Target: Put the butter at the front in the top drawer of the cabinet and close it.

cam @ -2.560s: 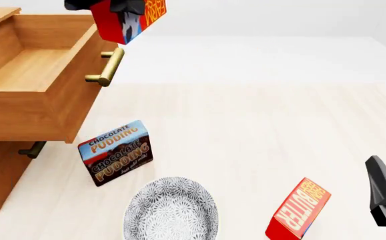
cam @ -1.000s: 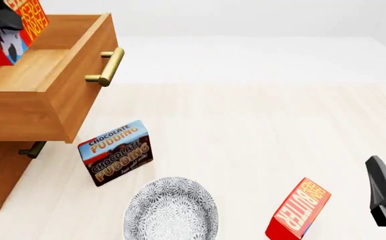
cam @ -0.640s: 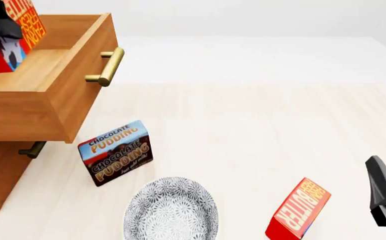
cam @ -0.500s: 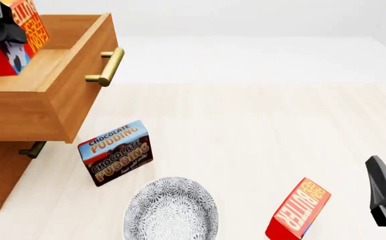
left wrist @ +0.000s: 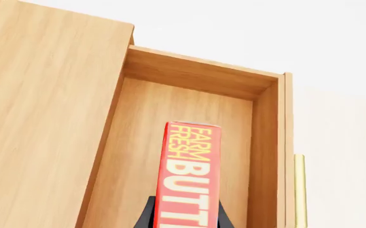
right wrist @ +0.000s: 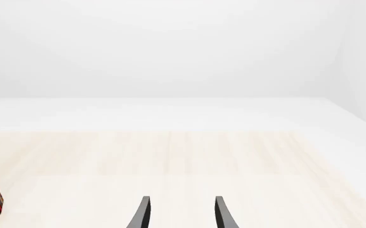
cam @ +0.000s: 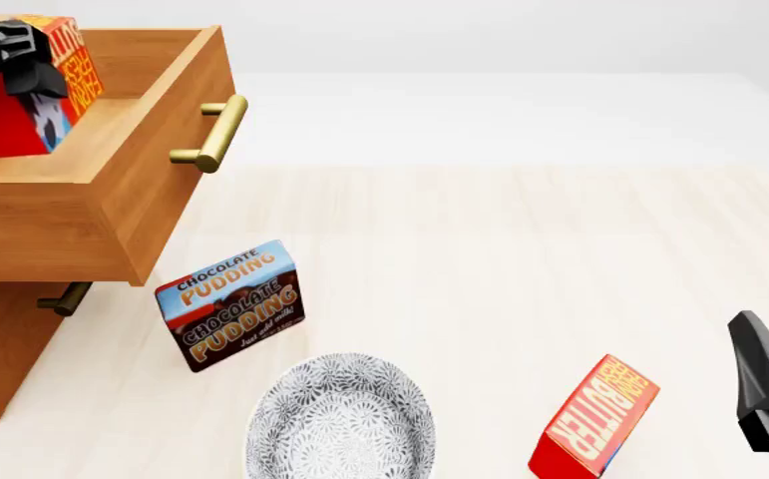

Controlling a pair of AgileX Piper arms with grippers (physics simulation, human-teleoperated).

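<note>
Butter pinched by left gripper, held over open top drawer, 10 o'clock in front view. Right gripper spread, idle. Risk: tilted release, carton snagged on drawer wall, closing blocked.

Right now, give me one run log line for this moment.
left gripper: shut on butter, over open top drawer | right gripper: open, idle | second butter carton: on table

The butter held over the top drawer reads "FARM FRESH" above "BUTT" — cut off. The chocolate pudding box says "CHOCOLATE PUDDING" twice. At five o'clock, the second butter carton reads "BUTTER".
</note>
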